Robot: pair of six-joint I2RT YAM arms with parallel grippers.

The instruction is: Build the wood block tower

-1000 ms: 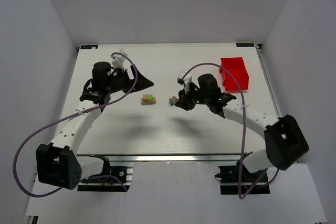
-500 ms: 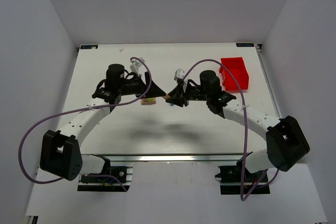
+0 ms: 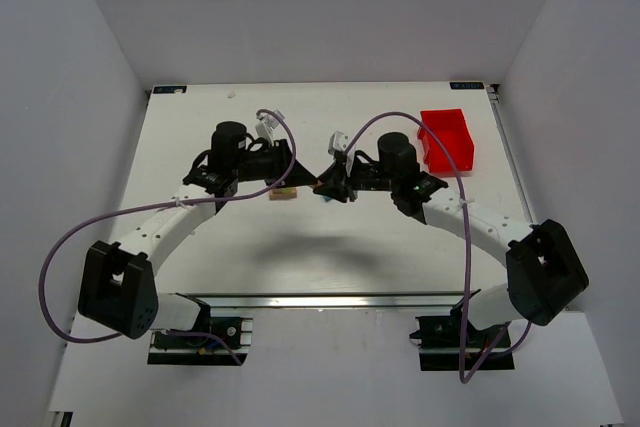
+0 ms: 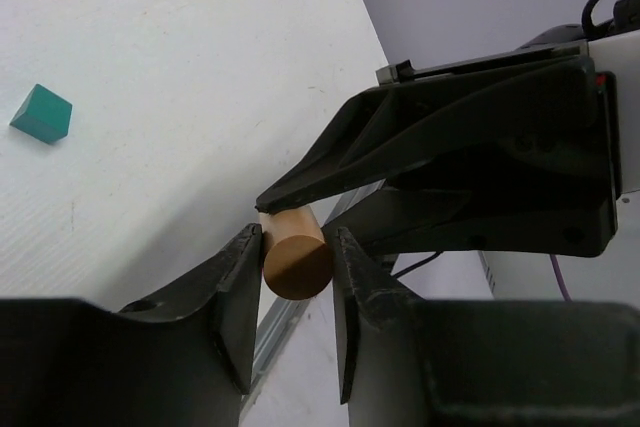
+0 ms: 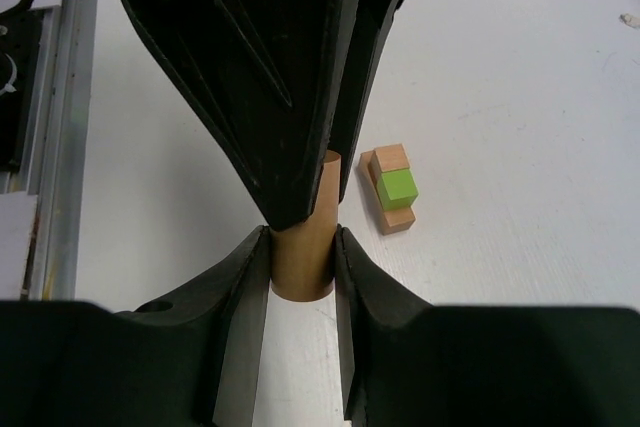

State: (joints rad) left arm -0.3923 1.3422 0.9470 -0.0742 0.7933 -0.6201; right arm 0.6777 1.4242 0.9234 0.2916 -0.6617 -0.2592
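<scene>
Right wrist view: right gripper [image 5: 302, 252] & left gripper [image 4: 293, 247] both clamped one wooden cylinder [image 5: 303, 272], frame centre. Wood block tower [image 5: 392, 190] sat centre-right. Probably best: release only once the other grip's firm.

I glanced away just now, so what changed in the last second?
The left pincer swung right to the centre, the right pincer edged left to meet it; both now clamp the tan cylinder. Block stack, teal block, red bin: unmoved.
</scene>
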